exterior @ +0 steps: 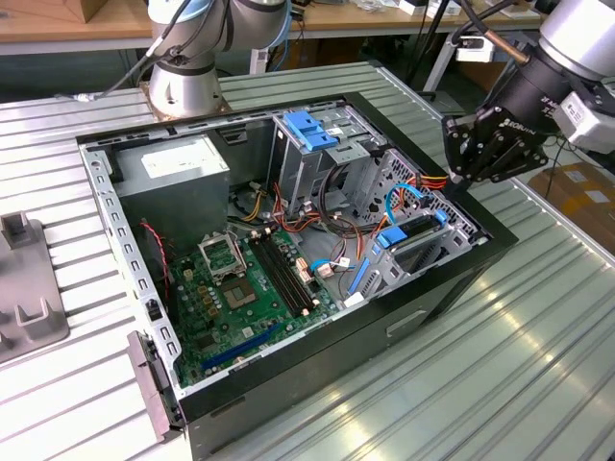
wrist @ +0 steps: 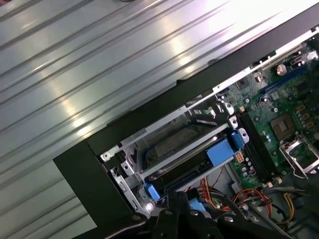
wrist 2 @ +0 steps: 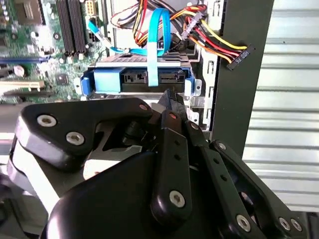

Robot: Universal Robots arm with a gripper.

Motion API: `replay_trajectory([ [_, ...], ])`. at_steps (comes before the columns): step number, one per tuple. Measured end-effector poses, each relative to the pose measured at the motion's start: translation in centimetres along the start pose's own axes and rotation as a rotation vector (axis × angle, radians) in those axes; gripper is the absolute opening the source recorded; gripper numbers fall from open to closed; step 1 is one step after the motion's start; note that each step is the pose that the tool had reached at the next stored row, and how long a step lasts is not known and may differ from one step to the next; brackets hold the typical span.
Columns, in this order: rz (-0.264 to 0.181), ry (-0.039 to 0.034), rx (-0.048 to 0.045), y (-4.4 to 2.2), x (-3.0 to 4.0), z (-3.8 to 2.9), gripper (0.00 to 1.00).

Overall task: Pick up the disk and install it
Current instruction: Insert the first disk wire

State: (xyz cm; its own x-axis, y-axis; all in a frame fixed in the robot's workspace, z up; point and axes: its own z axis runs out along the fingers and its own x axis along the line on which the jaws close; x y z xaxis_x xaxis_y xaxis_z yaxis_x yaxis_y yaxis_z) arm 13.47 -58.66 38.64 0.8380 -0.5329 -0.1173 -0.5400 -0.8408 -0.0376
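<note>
Here, open PC case (exterior: 288,403) lying on its side on a ribbed metal table (exterior: 538,365). Disk (exterior: 415,236) sits in the drive bay at the case's edge on the exterior view's right, blue rails showing; in the second wrist view the disk (wrist 2: 137,79) has a flat blue cable (wrist 2: 158,45) running over it. Gripper (exterior: 459,180) hangs just above that bay, fingers drawn together, nothing between them. Motherboard (exterior: 245,288) lies mid-case.

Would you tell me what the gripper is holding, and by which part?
Nothing: the gripper is shut and empty, above the disk seated in its bay.
</note>
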Motion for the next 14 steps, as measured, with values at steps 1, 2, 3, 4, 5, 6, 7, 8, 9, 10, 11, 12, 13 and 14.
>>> replay_trajectory([
  [1, 0.018, 0.0007, 0.0021, 0.00, 0.00, 0.03, 0.10],
  [2, 0.036, 0.0013, 0.0041, 0.00, 0.01, 0.03, 0.10],
  [3, 0.036, 0.0014, 0.0041, 0.00, 0.00, 0.03, 0.10],
  [4, 0.036, 0.0014, 0.0042, 0.00, 0.00, 0.03, 0.10],
  [5, 0.036, 0.0013, 0.0043, 0.00, 0.01, 0.04, 0.10],
  [6, 0.036, 0.0013, 0.0043, 0.00, 0.00, 0.04, 0.10],
  [7, 0.036, 0.0014, 0.0043, 0.00, 0.01, 0.04, 0.10],
  [8, 0.036, 0.0014, 0.0043, 0.00, 0.00, 0.04, 0.10],
  [9, 0.035, 0.0119, 0.0115, 0.01, -0.01, 0.06, 0.10],
  [10, 0.033, 0.0286, 0.0215, 0.01, -0.01, 0.06, 0.10],
  [11, 0.031, 0.0420, 0.0296, 0.02, -0.02, 0.06, 0.10],
  [12, 0.030, 0.0520, 0.0354, 0.03, -0.04, 0.08, 0.10],
  [13, 0.029, 0.0666, 0.0421, 0.05, -0.07, 0.11, 0.10],
  [14, 0.028, 0.0750, 0.0445, 0.06, -0.07, 0.14, 0.10],
])
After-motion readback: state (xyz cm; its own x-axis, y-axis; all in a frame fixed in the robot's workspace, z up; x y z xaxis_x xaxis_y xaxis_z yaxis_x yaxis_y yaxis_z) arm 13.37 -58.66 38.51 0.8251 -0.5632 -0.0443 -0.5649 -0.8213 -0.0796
